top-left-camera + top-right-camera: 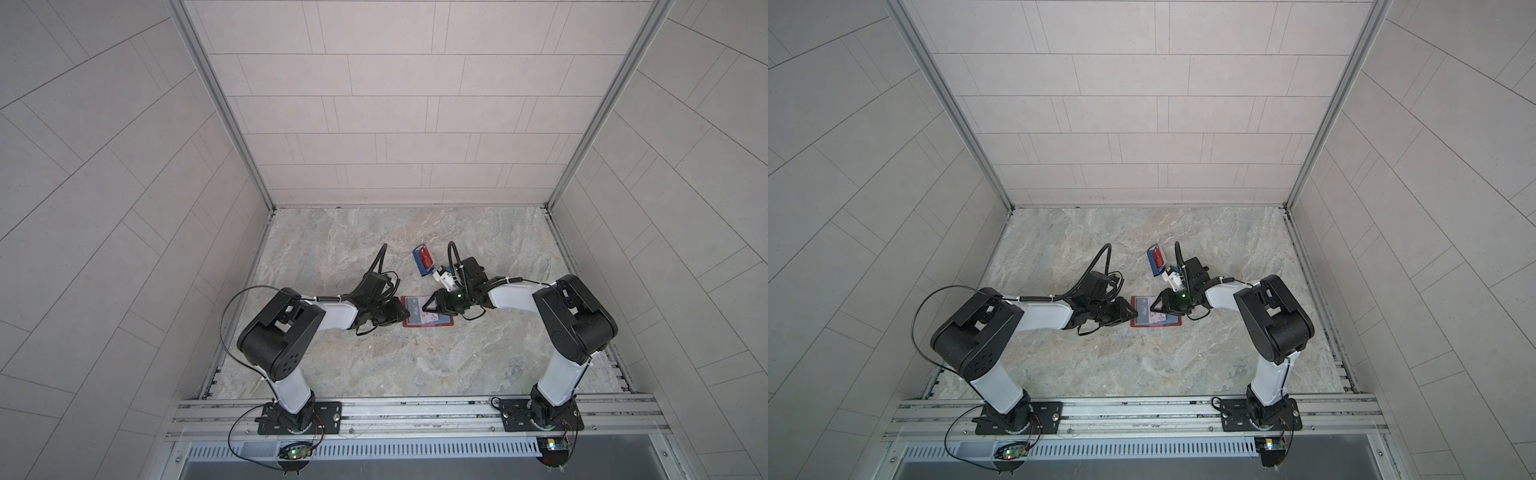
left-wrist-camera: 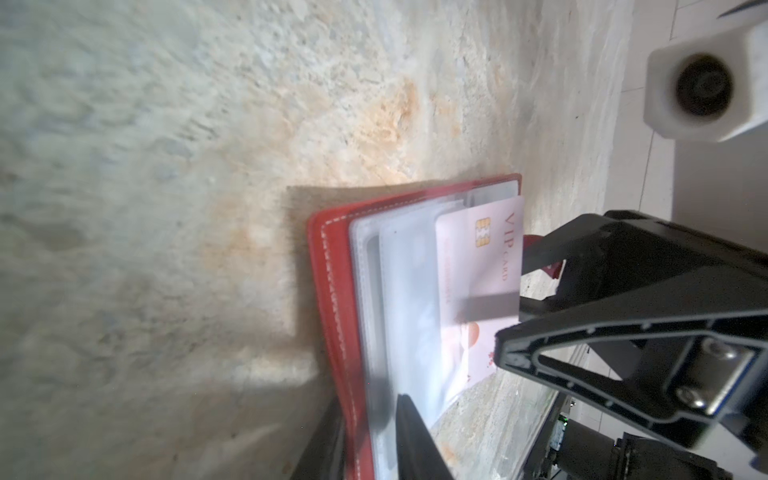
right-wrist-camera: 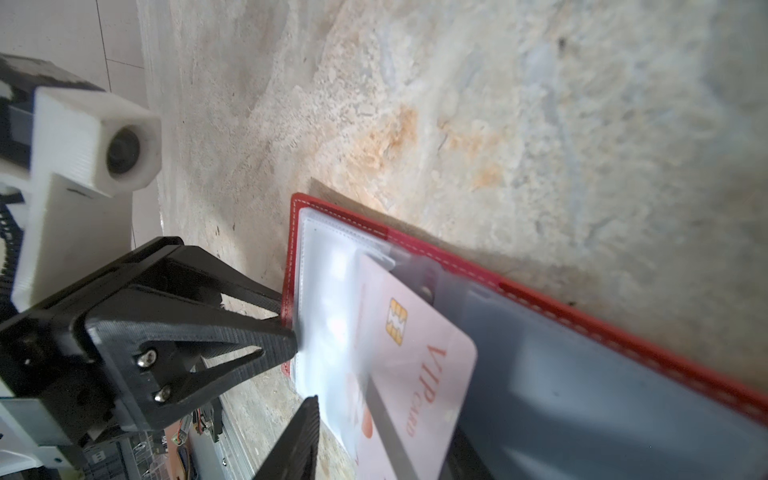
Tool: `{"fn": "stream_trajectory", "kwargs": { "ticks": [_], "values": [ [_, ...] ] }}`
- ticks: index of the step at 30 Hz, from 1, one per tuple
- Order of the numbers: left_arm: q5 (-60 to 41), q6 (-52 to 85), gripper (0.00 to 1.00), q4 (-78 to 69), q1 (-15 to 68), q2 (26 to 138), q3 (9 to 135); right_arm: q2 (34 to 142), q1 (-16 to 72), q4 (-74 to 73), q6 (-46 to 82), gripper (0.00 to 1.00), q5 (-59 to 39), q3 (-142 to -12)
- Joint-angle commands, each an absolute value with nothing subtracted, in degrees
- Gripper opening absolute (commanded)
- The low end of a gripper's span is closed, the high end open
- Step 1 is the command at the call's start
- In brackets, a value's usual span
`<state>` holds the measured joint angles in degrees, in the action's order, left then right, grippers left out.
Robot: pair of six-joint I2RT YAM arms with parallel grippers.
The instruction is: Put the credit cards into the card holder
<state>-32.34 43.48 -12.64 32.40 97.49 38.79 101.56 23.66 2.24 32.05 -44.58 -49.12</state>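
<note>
The red card holder [image 1: 424,326] lay open and flat near the middle of the marble counter [image 1: 353,257], with the two arms reaching in from either side so that their hands met over it. The left hand [image 1: 402,311] was at the holder's left edge. In the right wrist view its fingertips [image 3: 278,347] stood only narrowly apart, one tip touching the rim of a clear sleeve [image 3: 324,291] and the other against the red cover, but whether they actually pinched that edge could not be told. The right hand [image 1: 424,311] was over the holder's middle. In the left wrist view its jaws stood clearly apart, with the free edge of a pale card [image 2: 478,270] showing in the gap between them and nothing clamped. That card, printed "VIP CARD" beside a gold chip, was partly tucked under a clear sleeve and partly sticking out, slightly askew to the holder's edges. In both top views a grey card [image 1: 414,309] with white "Vip" lettering showed on the half of the holder nearer the left hand. Behind the holder, apart from it and just beside the right arm's wrist, a red card [image 1: 425,262] stood in a small blue stand [image 1: 424,273].
</note>
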Motion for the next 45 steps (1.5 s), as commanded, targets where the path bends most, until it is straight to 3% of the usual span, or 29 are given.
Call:
{"fn": "stream_trajectory", "kwargs": {
  "ticks": [1, 8, 14, 23, 28, 30, 35, 39, 45],
  "values": [
    [-31.13, 42.68, 0.16, -10.08, 32.60, 97.60, 37.96, 102.09, 23.60, 10.89, 30.16, 0.45, -36.27, -48.35],
    [-31.20, 42.97, 0.00, -10.45, 32.60, 97.35, 37.79, 99.47, 24.95, 16.42, 28.24, 0.56, -32.27, -51.16],
    [-31.79, 43.79, 0.00, -12.36, 32.61, 97.57, 37.05, 97.43, 26.40, 21.50, 26.23, 0.64, -27.34, -53.64],
    [-32.28, 44.12, 0.00, -13.38, 32.59, 98.10, 36.65, 95.11, 29.10, 26.68, 23.87, 0.65, -20.47, -57.08],
    [-32.61, 44.48, 0.00, -13.97, 32.60, 98.57, 36.78, 95.55, 30.80, 30.41, 22.85, 0.51, -14.89, -59.79],
    [-32.61, 44.61, 0.00, -14.14, 32.60, 98.64, 36.80, 95.95, 31.15, 30.80, 22.87, 0.38, -13.55, -60.40],
    [-32.75, 44.65, 0.00, -14.15, 32.61, 98.79, 36.73, 98.45, 31.82, 32.06, 22.81, 0.16, -11.15, -62.19],
    [-32.73, 44.65, 0.00, -14.13, 32.61, 98.70, 36.72, 100.70, 32.24, 33.24, 22.85, 0.08, -9.32, -63.54],
    [-32.73, 44.67, 0.00, -14.06, 32.61, 99.06, 36.80, 103.22, 32.74, 34.12, 22.77, 0.08, -8.79, -64.90]
  ]
}}
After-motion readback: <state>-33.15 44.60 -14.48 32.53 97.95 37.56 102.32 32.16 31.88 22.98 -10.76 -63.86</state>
